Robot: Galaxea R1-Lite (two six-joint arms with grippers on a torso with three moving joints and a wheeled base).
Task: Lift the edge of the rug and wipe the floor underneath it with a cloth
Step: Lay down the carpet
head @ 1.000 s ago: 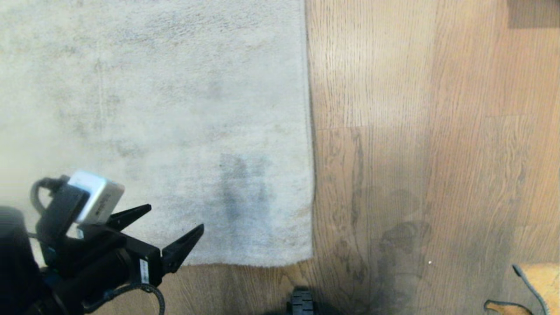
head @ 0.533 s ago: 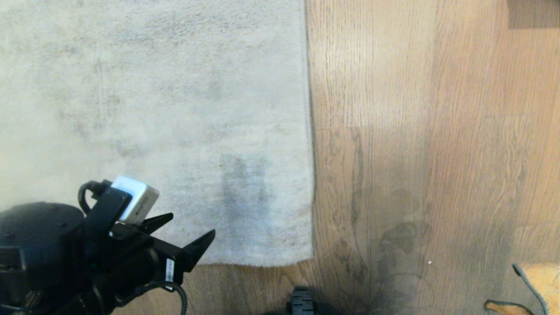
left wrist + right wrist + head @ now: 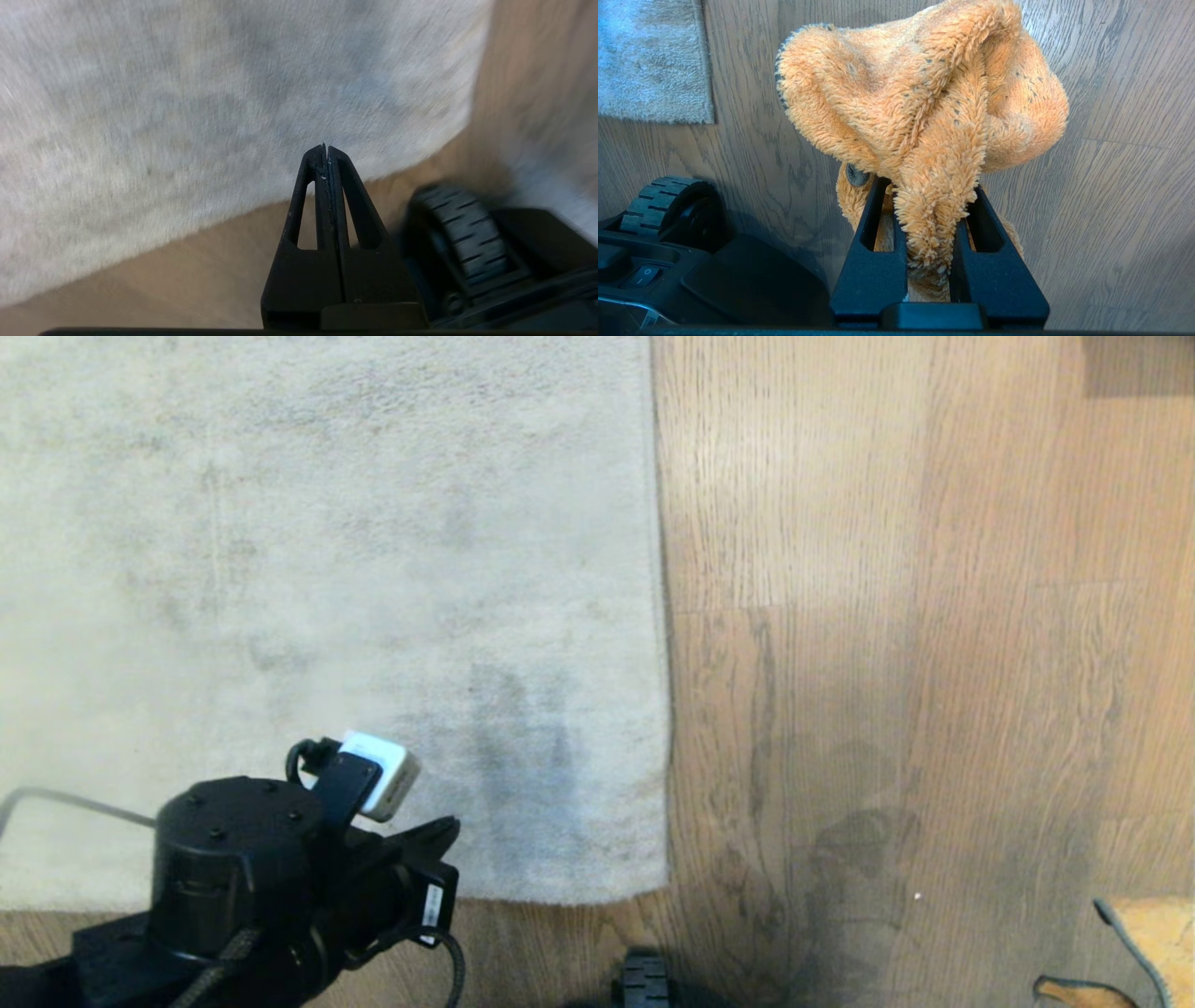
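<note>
The pale grey rug point(image 3: 327, 569) lies flat on the brown plank floor point(image 3: 840, 616). Its near rug edge point(image 3: 560, 899) runs past my left gripper point(image 3: 453, 829) at the lower left. That gripper is shut, with nothing between its fingers. In the left wrist view the closed left gripper point(image 3: 325, 147) points at the pile just inside the rug edge point(image 3: 233, 217). My right gripper point(image 3: 929, 189) is shut on the orange fuzzy cloth point(image 3: 924, 93), which bunches above the floor point(image 3: 1120, 196). A bit of the cloth point(image 3: 1153, 933) shows at the head view's lower right corner.
My base's black wheel point(image 3: 644, 980) sits on the floor just in front of the rug's near right corner point(image 3: 658, 887). The wheel point(image 3: 462, 233) is also close beside the left fingers. A dark brown patch point(image 3: 1139, 364) lies at the far right.
My left arm has swung right and down toward the rug's near edge. Its fingers, wide apart a second ago, have closed on nothing. The rug and the cloth have not moved.
</note>
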